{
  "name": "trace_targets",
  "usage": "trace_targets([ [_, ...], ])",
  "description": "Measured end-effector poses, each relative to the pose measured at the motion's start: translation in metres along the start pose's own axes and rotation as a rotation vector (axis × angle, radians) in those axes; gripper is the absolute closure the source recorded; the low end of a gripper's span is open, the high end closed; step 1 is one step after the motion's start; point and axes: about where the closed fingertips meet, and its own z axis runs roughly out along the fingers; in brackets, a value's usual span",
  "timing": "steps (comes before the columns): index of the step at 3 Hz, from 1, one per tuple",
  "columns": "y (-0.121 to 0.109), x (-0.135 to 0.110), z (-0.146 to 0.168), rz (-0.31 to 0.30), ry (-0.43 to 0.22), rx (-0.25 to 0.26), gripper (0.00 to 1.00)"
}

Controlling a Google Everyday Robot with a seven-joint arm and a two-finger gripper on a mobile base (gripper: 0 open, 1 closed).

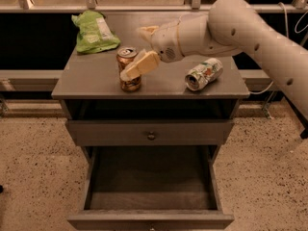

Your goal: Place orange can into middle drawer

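A grey cabinet [96, 79] stood on a speckled floor [33, 167], seen from in front and slightly above. The orange can [130, 84] stood upright on the cabinet's top, left of centre and near the front edge, its silver lid showing.

A thick cream-coloured robot arm [240, 23] reached in from the cabinet's right side, passing above the back of the top. The gripper [131, 53] was at the orange can with its two fingers spread apart. The nearer finger [140, 65] slanted across the front of the can's upper right part. The farther finger [147, 31] was behind the can, toward the cabinet's back. The can appeared to sit between them, but it was not possible to tell whether either finger touched it.

A crumpled green bag [94, 32] lay at the back left corner of the cabinet's top. A dented white, green and red can [204, 73] lay on its side toward the right front of the top, well apart from the orange can.

Below the top was a shallow dark gap, then the upper drawer [110, 133], shut, with a small round knob [151, 135] at its centre. Beneath it, the middle drawer [150, 220] was pulled fully out toward the viewer, its inside bare and dark.
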Motion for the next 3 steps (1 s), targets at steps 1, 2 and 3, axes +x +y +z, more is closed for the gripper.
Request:
trace_targets([
  [1, 0.004, -0.005, 0.026, 0.015, -0.031, -0.064, 0.00],
  [2, 0.015, 0.005, 0.043, 0.067, -0.022, -0.126, 0.19],
  [3, 0.021, 0.007, 0.047, 0.089, -0.080, -0.167, 0.43],
])
